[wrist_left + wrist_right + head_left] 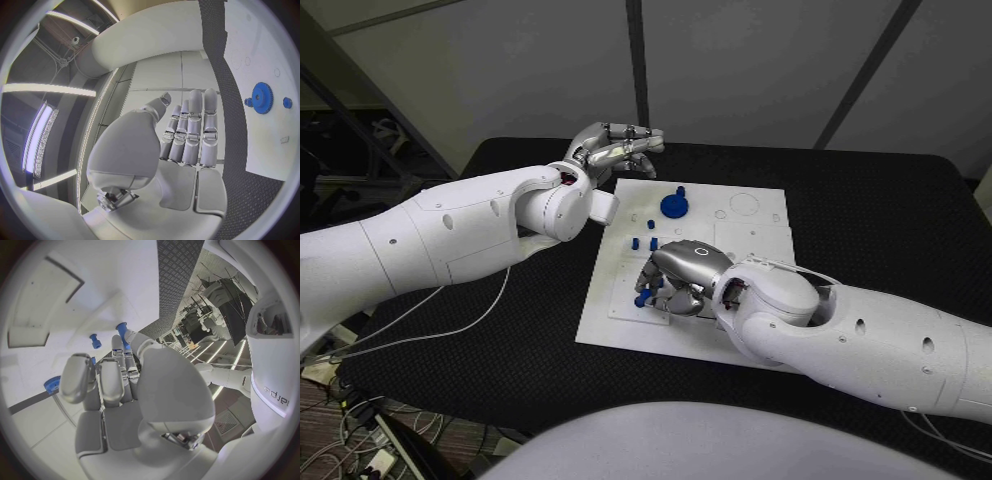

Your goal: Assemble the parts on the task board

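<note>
The white task board (pixel 750 243) lies in the middle of the black table. A blue gear (pixel 675 207) stands on its far part, with small blue pegs (pixel 651 242) just nearer. My right hand (pixel 679 276) hangs over the board's near left part, fingers curled down. It pinches a blue peg (pixel 122 333) between thumb and a finger, and that peg (pixel 643 297) shows at its fingertips. Another blue peg (pixel 95 341) stands on the board (pixel 106 270) beyond it. My left hand (pixel 612 146) is raised past the board's far left corner, its fingers (pixel 194 125) straight and empty.
The board (pixel 262 60) carries round holes and shallow recesses on its far right part. The blue gear (pixel 261 97) and a blue peg (pixel 287 102) lie off to the side of my left hand. Black matting surrounds the board on every side.
</note>
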You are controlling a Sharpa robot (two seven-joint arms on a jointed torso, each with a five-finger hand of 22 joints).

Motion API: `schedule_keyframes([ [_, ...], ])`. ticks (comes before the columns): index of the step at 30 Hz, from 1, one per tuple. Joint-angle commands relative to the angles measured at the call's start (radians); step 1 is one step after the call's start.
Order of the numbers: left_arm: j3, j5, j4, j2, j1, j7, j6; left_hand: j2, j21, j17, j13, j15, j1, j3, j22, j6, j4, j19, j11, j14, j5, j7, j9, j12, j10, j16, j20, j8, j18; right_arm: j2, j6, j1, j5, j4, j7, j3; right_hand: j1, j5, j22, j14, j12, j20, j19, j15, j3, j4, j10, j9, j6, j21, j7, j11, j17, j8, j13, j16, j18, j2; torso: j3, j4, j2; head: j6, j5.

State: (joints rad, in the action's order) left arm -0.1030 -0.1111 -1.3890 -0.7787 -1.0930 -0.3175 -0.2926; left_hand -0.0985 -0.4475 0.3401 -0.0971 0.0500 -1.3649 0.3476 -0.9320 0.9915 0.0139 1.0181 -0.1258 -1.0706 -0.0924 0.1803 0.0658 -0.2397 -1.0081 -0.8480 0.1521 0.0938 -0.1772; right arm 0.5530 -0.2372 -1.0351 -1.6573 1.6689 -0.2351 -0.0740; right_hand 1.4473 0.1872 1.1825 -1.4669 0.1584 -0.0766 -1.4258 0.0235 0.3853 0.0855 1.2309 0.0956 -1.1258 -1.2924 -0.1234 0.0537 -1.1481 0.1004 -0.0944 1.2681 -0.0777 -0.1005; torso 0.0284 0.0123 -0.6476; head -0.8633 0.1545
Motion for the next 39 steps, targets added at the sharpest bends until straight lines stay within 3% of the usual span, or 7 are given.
schedule_keyframes([
  [1,-0.001,-0.004,0.0,0.0,-0.001,-0.002,0.013,0.002,0.004,-0.001,0.001,0.003,-0.006,-0.003,0.001,-0.003,0.002,0.002,-0.001,0.008,-0.004,0.002,0.001,-0.007,0.009,-0.003,0.0,-0.004,-0.004,-0.002,0.004,0.0,-0.051,0.0,-0.03,-0.001,-0.009,0.006,0.001,-0.034,-0.006,0.006,0.0,0.007,0.004,-0.002,0.008,0.005,-0.008,-0.002,-0.001,-0.001,-0.001,0.006,-0.001,0.006,-0.005,0.004,0.0005,0.0006,0.0,0.0,0.001],
  [7,0.0,-0.004,0.0,0.0,-0.001,0.0,0.015,0.002,0.005,-0.001,0.001,0.003,-0.006,-0.003,0.001,-0.003,0.001,0.002,-0.001,0.008,-0.003,0.002,0.001,-0.008,0.009,-0.003,0.0,-0.003,-0.004,-0.007,0.007,0.001,-0.055,-0.002,-0.025,-0.001,-0.016,0.007,-0.001,-0.034,-0.015,0.004,0.002,0.004,0.0,-0.001,0.006,0.004,-0.001,0.0,-0.005,0.002,0.001,0.0,-0.001,0.005,-0.005,-0.002,0.0001,0.0005,0.0,0.0,0.001],
  [12,0.0,-0.004,-0.001,-0.001,-0.001,0.0,0.015,0.002,0.005,-0.002,0.001,0.003,-0.006,-0.004,0.001,-0.002,0.001,0.002,-0.002,0.008,-0.003,0.002,0.001,-0.008,0.009,-0.003,0.0,-0.003,-0.004,-0.012,0.034,0.001,-0.052,-0.005,-0.024,-0.001,-0.05,0.02,-0.004,-0.032,-0.043,-0.004,0.005,-0.006,-0.017,0.016,-0.021,-0.009,0.054,0.003,-0.015,0.014,0.003,-0.035,0.002,0.005,-0.005,-0.029,-0.0004,-0.0001,0.0,0.0,0.001],
  [17,0.0,-0.004,-0.001,-0.002,-0.002,0.0,0.015,0.002,0.005,-0.002,0.001,0.003,-0.005,-0.004,0.001,-0.002,0.001,0.002,-0.002,0.008,-0.003,0.002,0.002,-0.009,0.009,-0.003,0.001,-0.003,-0.004,-0.012,0.041,0.001,-0.051,-0.007,-0.025,-0.001,-0.074,-0.004,-0.001,-0.033,-0.051,-0.002,0.004,-0.001,-0.038,0.031,-0.02,-0.029,0.153,0.002,-0.008,0.005,-0.001,-0.041,-0.006,0.01,-0.006,-0.051,-0.0001,-0.0003,0.0,-0.001,0.003],
  [22,0.0,-0.004,-0.002,-0.003,-0.002,0.001,0.016,0.002,0.005,-0.002,0.001,0.003,-0.005,-0.004,0.001,-0.002,0.001,0.002,-0.002,0.008,-0.003,0.002,0.002,-0.009,0.009,-0.003,0.001,-0.003,-0.004,-0.01,0.02,0.001,-0.05,-0.005,-0.021,-0.001,-0.08,-0.024,0.0,-0.032,-0.058,0.0,0.004,0.002,-0.052,0.038,-0.027,-0.031,0.201,0.001,0.004,0.004,-0.001,-0.04,-0.011,0.011,-0.005,-0.055,0.0001,0.0007,0.001,-0.001,0.004],
  [31,0.0,-0.004,-0.003,-0.004,-0.002,0.003,0.02,0.003,0.005,-0.002,0.001,0.003,-0.005,-0.004,0.001,-0.002,0.001,0.002,-0.002,0.008,-0.003,0.002,0.002,-0.009,0.01,-0.003,0.001,-0.002,-0.004,0.004,-0.104,0.001,-0.028,0.007,0.015,-0.001,-0.081,-0.034,0.001,-0.032,-0.059,-0.002,0.004,0.0,-0.077,0.046,-0.038,-0.031,0.257,0.001,0.019,0.006,-0.002,-0.04,-0.021,0.014,-0.005,-0.058,0.0009,0.001,0.001,0.002,0.0],
  [39,0.0,-0.004,0.0,-0.006,-0.001,0.004,0.021,0.003,0.005,-0.002,0.001,0.003,-0.005,-0.004,0.001,-0.002,0.001,0.002,-0.002,0.008,-0.003,0.002,0.002,-0.009,0.01,-0.003,0.001,-0.002,-0.004,0.079,-0.264,0.001,0.081,0.068,0.102,0.0,-0.062,-0.015,0.01,-0.033,-0.029,0.006,-0.001,0.01,-0.086,0.046,0.001,-0.018,0.202,-0.005,-0.001,-0.007,-0.007,-0.016,-0.041,0.019,-0.004,-0.049,0.0,0.0018,0.003,0.013,-0.01],
])
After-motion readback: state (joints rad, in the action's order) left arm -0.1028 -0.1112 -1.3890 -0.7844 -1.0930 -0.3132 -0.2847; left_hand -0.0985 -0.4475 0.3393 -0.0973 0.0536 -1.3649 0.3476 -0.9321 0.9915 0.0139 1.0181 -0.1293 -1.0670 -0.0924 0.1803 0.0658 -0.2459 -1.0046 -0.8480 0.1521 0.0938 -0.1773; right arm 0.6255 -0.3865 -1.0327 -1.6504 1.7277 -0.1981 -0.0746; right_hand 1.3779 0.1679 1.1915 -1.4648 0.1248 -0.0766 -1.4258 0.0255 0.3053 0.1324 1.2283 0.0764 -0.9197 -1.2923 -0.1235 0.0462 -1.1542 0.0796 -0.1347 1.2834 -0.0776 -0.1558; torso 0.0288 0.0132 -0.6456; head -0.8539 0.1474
